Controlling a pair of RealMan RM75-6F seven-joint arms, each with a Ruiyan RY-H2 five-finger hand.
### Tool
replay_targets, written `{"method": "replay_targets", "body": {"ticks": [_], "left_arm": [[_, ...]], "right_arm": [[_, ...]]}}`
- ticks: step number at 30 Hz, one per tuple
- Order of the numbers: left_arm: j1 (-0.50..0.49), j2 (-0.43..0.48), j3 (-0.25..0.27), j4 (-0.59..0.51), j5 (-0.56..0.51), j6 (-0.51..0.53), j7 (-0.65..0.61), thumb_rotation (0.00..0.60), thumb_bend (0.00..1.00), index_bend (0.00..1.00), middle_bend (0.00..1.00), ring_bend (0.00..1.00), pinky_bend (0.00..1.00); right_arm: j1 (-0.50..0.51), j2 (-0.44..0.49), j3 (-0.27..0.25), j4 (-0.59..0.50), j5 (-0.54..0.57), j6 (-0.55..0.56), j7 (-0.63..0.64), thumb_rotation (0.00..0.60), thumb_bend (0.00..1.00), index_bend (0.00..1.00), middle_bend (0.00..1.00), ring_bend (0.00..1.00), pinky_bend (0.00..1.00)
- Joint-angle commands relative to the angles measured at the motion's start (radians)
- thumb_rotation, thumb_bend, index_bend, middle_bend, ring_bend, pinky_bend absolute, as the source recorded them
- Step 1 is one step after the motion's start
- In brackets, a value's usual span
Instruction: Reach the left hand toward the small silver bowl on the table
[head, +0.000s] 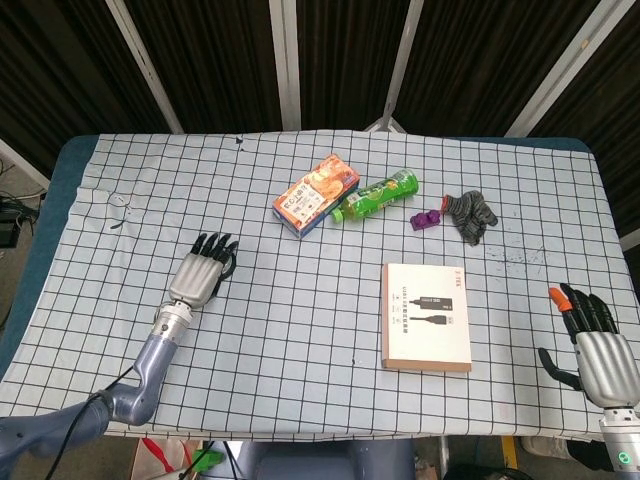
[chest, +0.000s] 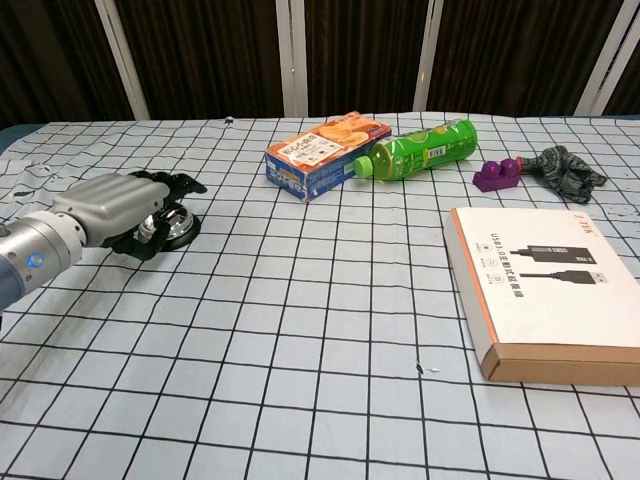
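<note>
On my checkered tablecloth (head: 300, 330), an orange snack box (head: 316, 194) lies toward twelve o'clock, a green bottle (head: 377, 195) touching its right end. At two o'clock, a purple block (head: 427, 217) sits just beside a grey glove (head: 472, 213). A white cable box (head: 427, 316) lies flat at four o'clock.
</note>
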Motion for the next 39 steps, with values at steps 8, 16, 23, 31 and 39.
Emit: {"method": "replay_targets", "body": {"ticks": [8, 16, 23, 31, 39], "left_arm": [[0.193, 0.415, 0.061, -0.705, 0.198, 0.382, 0.179, 0.600, 0.92, 0.00, 0.00, 0.00, 0.00], [0.432, 0.691, 0.267, -0.958, 0.285, 0.579, 0.213, 0.600, 0.91, 0.00, 0.00, 0.00, 0.00], [0.546, 0.752, 0.332, -0.848, 0.363, 0.672, 0.008, 0.600, 0.91, 0.00, 0.00, 0.00, 0.00], [0.626, 0.691, 0.323, -0.651, 0.395, 0.754, -0.227, 0.600, 0.91, 0.00, 0.00, 0.00, 0.00], [0.650, 0.676, 0.287, -0.593, 0.366, 0.754, -0.289, 0.600, 0.91, 0.00, 0.00, 0.00, 0.00]], "right_arm": [[-0.002, -0.002, -0.004, -0.009, -0.008, 0.005, -0.015, 0.600, 0.39, 0.08, 0.00, 0.00, 0.00], [-0.014, 0.003, -0.010, -0.020, -0.030, 0.034, -0.011, 0.600, 0.39, 0.08, 0.00, 0.00, 0.00], [-0.018, 0.005, -0.012, -0.023, -0.039, 0.042, -0.011, 0.600, 0.39, 0.08, 0.00, 0.00, 0.00], [-0.019, 0.004, -0.008, -0.019, -0.033, 0.044, -0.008, 0.600, 0.39, 0.08, 0.00, 0.00, 0.00], [-0.016, 0.001, -0.008, -0.016, -0.038, 0.042, -0.007, 0.600, 0.39, 0.08, 0.00, 0.00, 0.00]]}}
